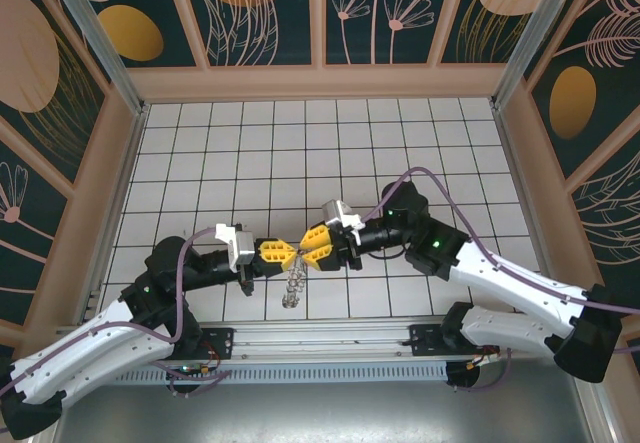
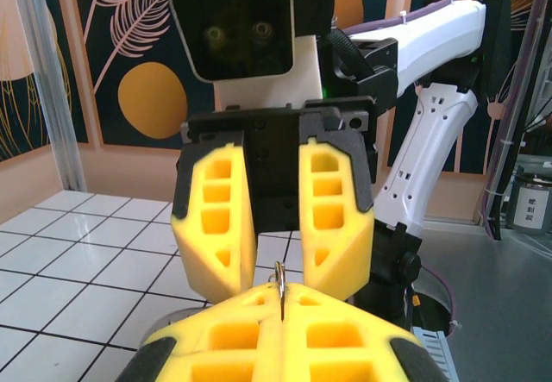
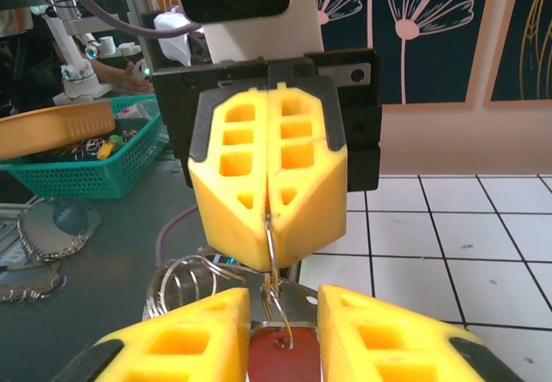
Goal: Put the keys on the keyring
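The left gripper (image 2: 280, 303), its fingers pressed together, is pinching the thin wire of the keyring (image 2: 280, 280) (the wire standing upright between the pads). Meeting it tip to tip, the right gripper (image 3: 285, 306) is holding its fingers apart on either side of the key (image 3: 280, 352); whether they are actually gripping its red head cannot be told. Silver loops (image 3: 185, 280) are dangling just beside, above the table (image 1: 400, 143).

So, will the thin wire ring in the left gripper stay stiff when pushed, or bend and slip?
Probably springy rather than rigid: the wire ring looks very thin. It may swivel, as the left gripper pinches it only at its shut fingertips. Likely light and smooth metal, so it could slip.
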Action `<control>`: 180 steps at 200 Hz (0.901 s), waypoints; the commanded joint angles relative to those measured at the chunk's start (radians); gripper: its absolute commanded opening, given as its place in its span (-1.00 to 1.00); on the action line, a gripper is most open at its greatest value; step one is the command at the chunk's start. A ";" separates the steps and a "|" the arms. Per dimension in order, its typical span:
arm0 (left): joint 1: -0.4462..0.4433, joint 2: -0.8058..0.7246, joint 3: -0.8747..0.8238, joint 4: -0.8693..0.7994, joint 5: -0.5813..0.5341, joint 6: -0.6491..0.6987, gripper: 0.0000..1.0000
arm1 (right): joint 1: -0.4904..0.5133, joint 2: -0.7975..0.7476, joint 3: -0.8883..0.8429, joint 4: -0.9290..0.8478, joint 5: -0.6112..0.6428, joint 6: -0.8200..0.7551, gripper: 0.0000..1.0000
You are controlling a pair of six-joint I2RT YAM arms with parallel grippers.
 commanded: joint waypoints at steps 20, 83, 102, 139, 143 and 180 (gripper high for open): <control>-0.002 0.001 -0.003 0.079 0.011 -0.002 -1.00 | 0.017 0.015 0.028 0.020 -0.019 -0.012 -0.55; -0.002 0.013 -0.001 0.077 0.002 0.001 -1.00 | 0.022 0.012 0.018 0.009 0.008 -0.025 -1.00; -0.001 0.018 0.011 0.056 -0.015 0.004 -1.00 | 0.022 0.006 0.027 -0.020 0.040 -0.042 -1.00; -0.002 0.065 0.086 -0.138 -0.194 0.027 -0.81 | 0.025 0.025 0.128 -0.237 0.180 -0.127 -1.00; -0.002 0.077 0.098 -0.166 -0.208 0.032 -0.76 | 0.027 0.032 0.145 -0.269 0.196 -0.141 -1.00; -0.002 0.162 0.179 -0.312 -0.233 0.052 -0.69 | 0.064 0.080 0.263 -0.479 0.309 -0.218 -1.00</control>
